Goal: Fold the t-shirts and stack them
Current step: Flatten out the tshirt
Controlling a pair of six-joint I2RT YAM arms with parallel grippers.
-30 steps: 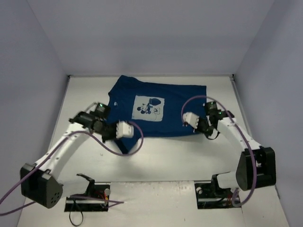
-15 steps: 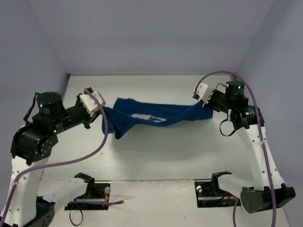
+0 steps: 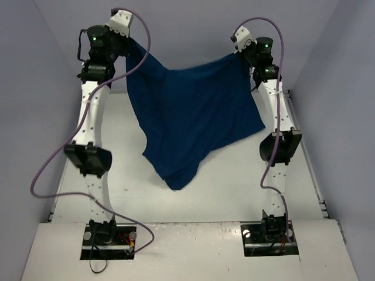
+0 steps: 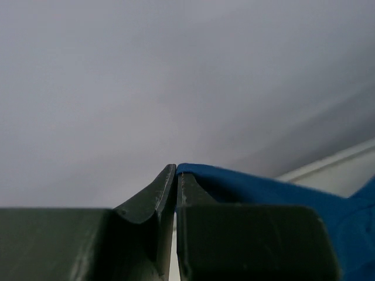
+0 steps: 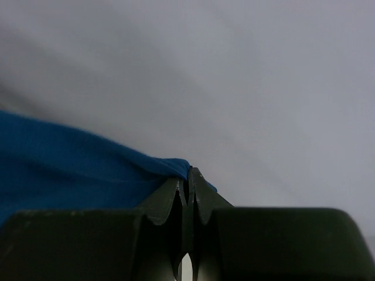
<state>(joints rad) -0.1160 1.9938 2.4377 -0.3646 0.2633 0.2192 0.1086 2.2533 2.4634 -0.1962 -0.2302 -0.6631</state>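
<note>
A navy blue t-shirt [image 3: 193,117] hangs in the air between my two raised arms, spread like a sheet, its plain blue side toward the top camera. Its lowest point droops near the table's middle. My left gripper [image 3: 130,42] is shut on the shirt's upper left corner; in the left wrist view the blue cloth [image 4: 263,184] runs off to the right from the closed fingertips [image 4: 176,170]. My right gripper [image 3: 239,51] is shut on the upper right corner, and the right wrist view has cloth [image 5: 70,164] leaving the tips [image 5: 190,172] to the left. No print shows.
The white table [image 3: 234,187] lies under the shirt, boxed in by pale walls on the left, back and right. Both arm bases [image 3: 108,234] sit at the near edge. Purple cables [image 3: 53,170] loop beside each arm.
Both arms have swung up and back, lifting the t-shirt off the table. It went from lying flat, to a bunched band stretched between the grippers, to hanging spread in the air.
</note>
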